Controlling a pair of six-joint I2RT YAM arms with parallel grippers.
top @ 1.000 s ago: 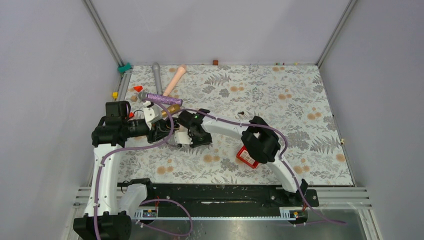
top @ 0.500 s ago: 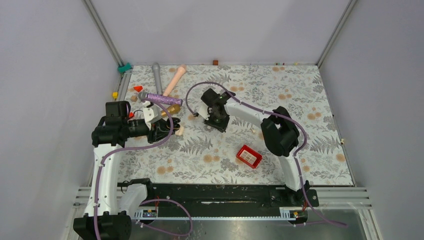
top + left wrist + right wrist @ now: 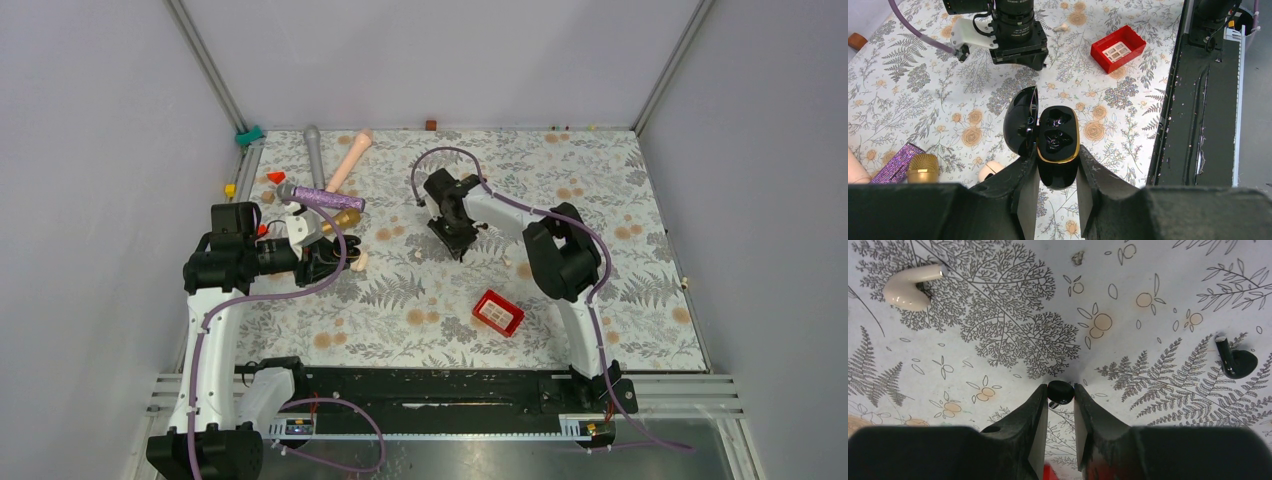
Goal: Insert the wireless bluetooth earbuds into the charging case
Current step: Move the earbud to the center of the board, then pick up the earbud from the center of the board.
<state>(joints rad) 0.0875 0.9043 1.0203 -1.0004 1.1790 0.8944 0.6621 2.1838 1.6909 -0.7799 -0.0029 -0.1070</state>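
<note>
My left gripper is shut on the black charging case, gold-rimmed, with its lid swung open to the left. It hangs over the table's left side. My right gripper is shut on a small black earbud, down at the tablecloth in the back middle. A second black earbud lies to its right. A whitish earbud lies at the upper left of the right wrist view. The case's two wells look dark; what is in them I cannot tell.
A red box sits in front of the right arm. A purple glitter microphone, a grey one and a pink rod lie at the back left. A cream round object lies beside the case.
My right arm has moved a short way to the right and back near the middle of the table. The left arm and case have not moved.
</note>
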